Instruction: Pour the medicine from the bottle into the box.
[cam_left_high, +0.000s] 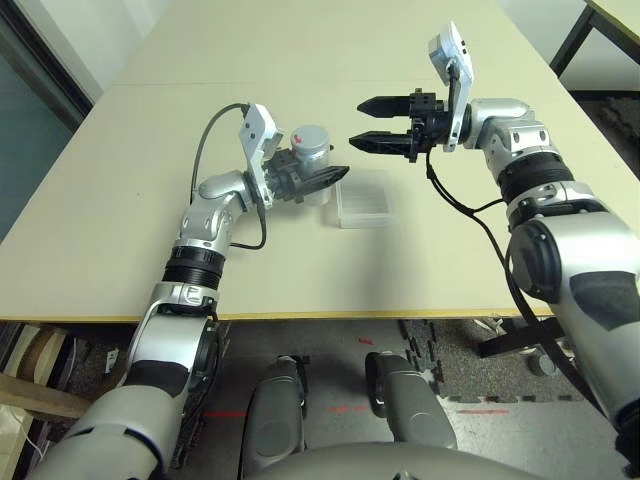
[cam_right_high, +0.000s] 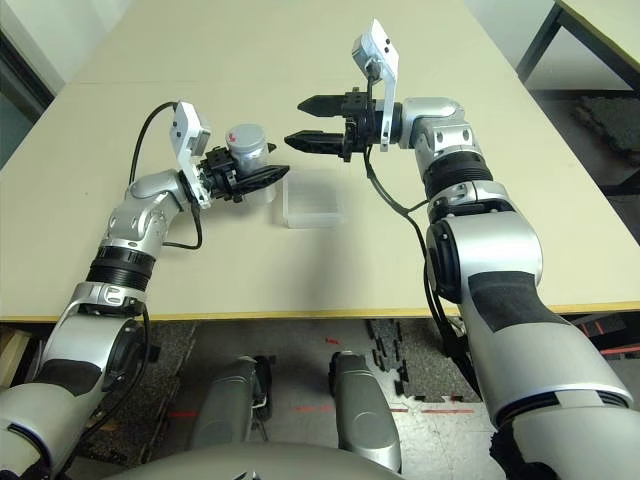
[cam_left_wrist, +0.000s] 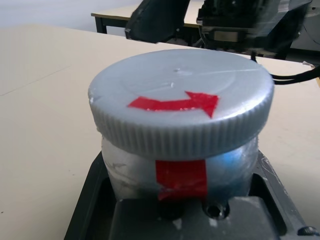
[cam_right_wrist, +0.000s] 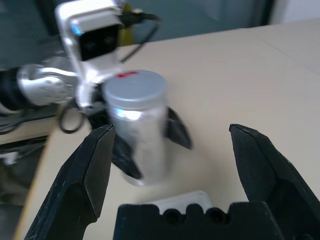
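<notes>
Surface: pale beige table (cam_left_high: 120, 230), matte, with a faint seam running across it beyond the box. Grey floor with dark mat tiles below the near edge; a second table's dark legs (cam_left_high: 572, 40) stand beyond the far right corner.

Box (cam_left_high: 364, 198): clear, shallow, square, flat on the table. Contents cannot be told.

Bottle (cam_left_high: 310, 150): just left of the box, upright, silvery-grey, grey ribbed cap (cam_left_wrist: 182, 107) on, red arrow on the cap top, red patch on the body below.

Left gripper (cam_left_high: 322, 182): clamped around the bottle's body, fingertips reaching toward the box's left edge.

Right gripper (cam_left_high: 372, 121): spread wide, holding nothing, in the air above the box's far edge, pointing at the bottle.
</notes>
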